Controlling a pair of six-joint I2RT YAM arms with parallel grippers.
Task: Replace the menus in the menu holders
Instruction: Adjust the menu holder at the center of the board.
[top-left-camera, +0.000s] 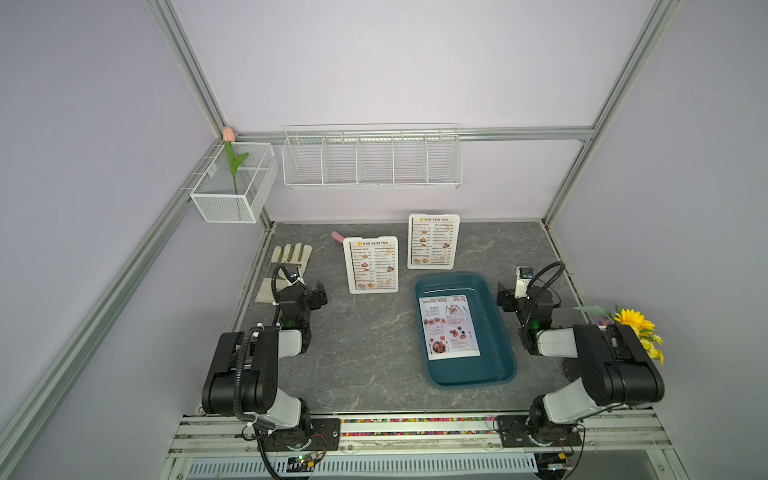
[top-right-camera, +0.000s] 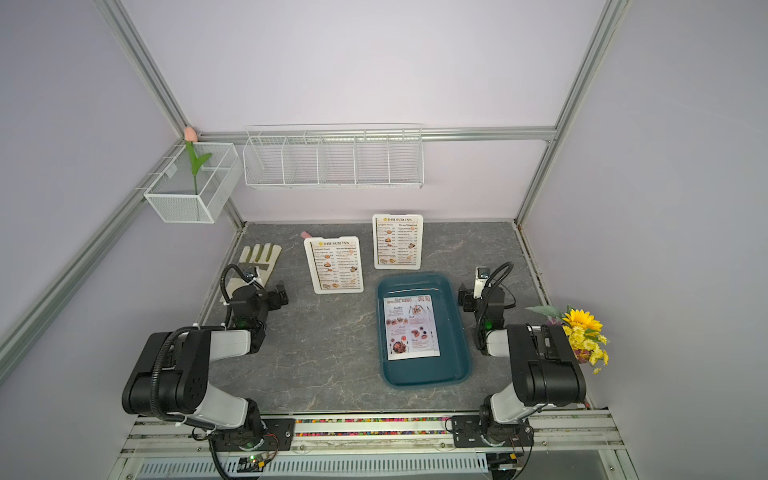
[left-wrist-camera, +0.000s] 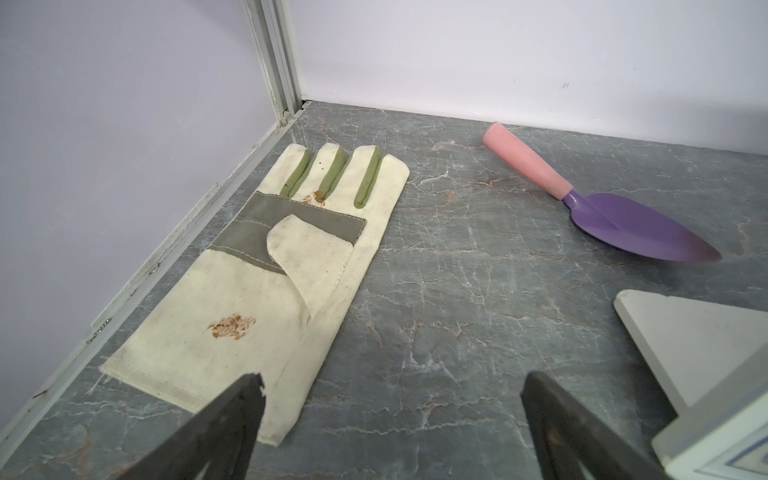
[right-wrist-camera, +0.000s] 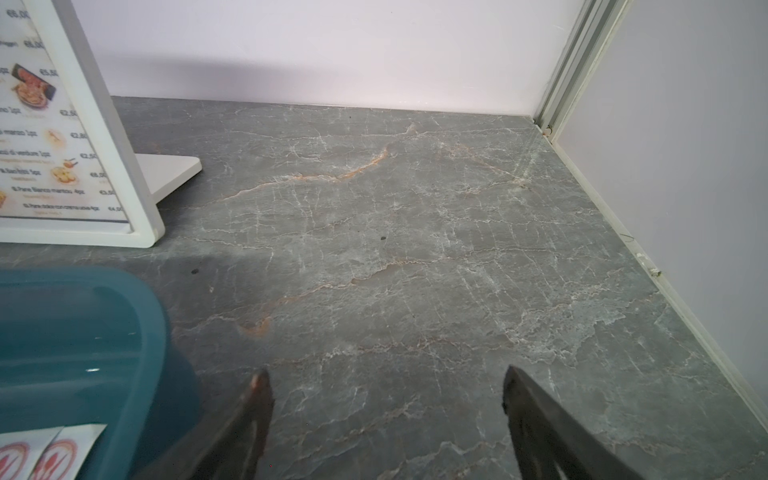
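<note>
The left claw (left-wrist-camera: 395, 388) spread wide, holding nothing, above the counter (top-left-camera: 365, 353) near a glove (left-wrist-camera: 266, 270); right claw (right-wrist-camera: 386, 376) likewise spread and empty, just beside the teal tray (top-left-camera: 494, 324); near holder (top-left-camera: 374, 290) stands left of the tray's far end, far holder (top-left-camera: 432, 266) behind the tray; each carries a white Dim Sum Inn menu, near menu (top-left-camera: 372, 266) and far menu (top-left-camera: 432, 243); two special menus (top-left-camera: 451, 328) lie overlapped, flat in the tray; a trowel (left-wrist-camera: 623, 220) lies behind the near holder.
</note>
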